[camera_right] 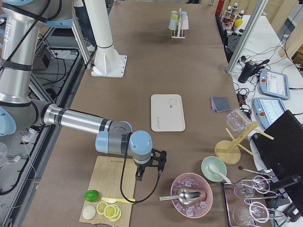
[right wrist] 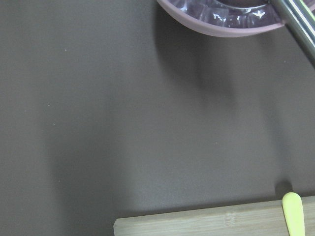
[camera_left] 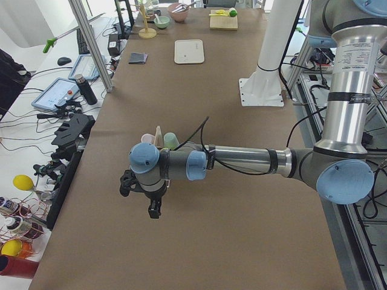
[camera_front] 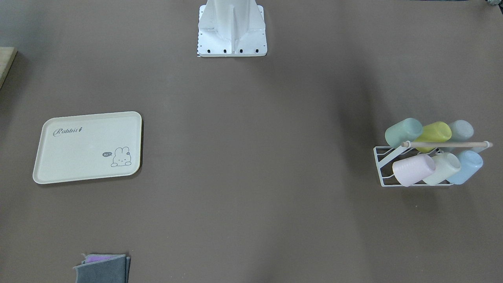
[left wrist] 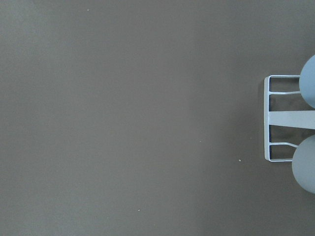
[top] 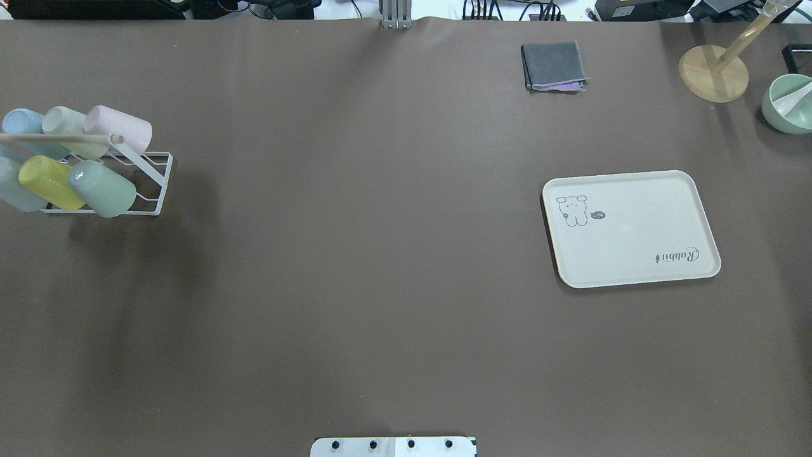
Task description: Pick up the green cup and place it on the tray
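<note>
The green cup (camera_front: 402,131) lies on its side at the end of a white wire rack (camera_front: 383,165), beside a yellow-green cup (camera_front: 434,131); it also shows in the overhead view (top: 101,188). The cream tray (camera_front: 78,153) with "Rabbit" script lies bare on the far side of the table (top: 641,235). My left gripper (camera_left: 155,211) hangs over the table just short of the rack; I cannot tell if it is open. My right gripper (camera_right: 139,176) hangs beyond the tray, by a cutting board; I cannot tell its state. The left wrist view shows the rack's end (left wrist: 268,118).
The rack also holds pink (camera_front: 412,169), cream-green (camera_front: 442,168) and blue (camera_front: 467,167) cups. A folded grey cloth (top: 553,65) lies beside the tray; a wooden stand (top: 713,73) and a green bowl (top: 790,103) sit beyond the tray. A cutting board (camera_right: 113,182) and pink ice bowl (camera_right: 191,195) are near my right gripper.
</note>
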